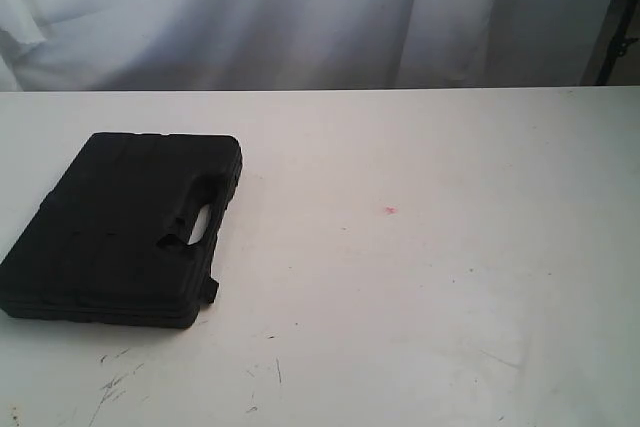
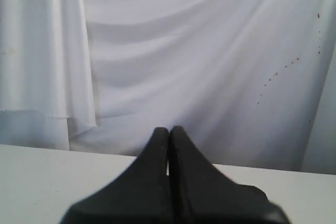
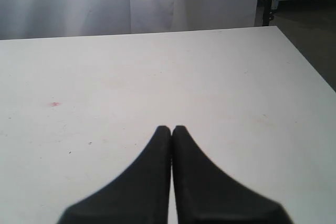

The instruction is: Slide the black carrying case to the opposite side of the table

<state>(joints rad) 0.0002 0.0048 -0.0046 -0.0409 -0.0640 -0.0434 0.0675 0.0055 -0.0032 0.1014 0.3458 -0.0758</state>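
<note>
The black carrying case lies flat on the left part of the white table, its handle cut-out facing the middle. Neither arm shows in the exterior view. In the left wrist view my left gripper is shut with nothing between its fingers, pointing over the table edge towards a white curtain; the case shows partly behind the fingers in that view. In the right wrist view my right gripper is shut and empty above bare table; the case does not show there.
A small red spot marks the tabletop to the right of the case, the red spot also showing in the right wrist view. Dark scuff marks lie near the front edge. A white curtain hangs behind the table.
</note>
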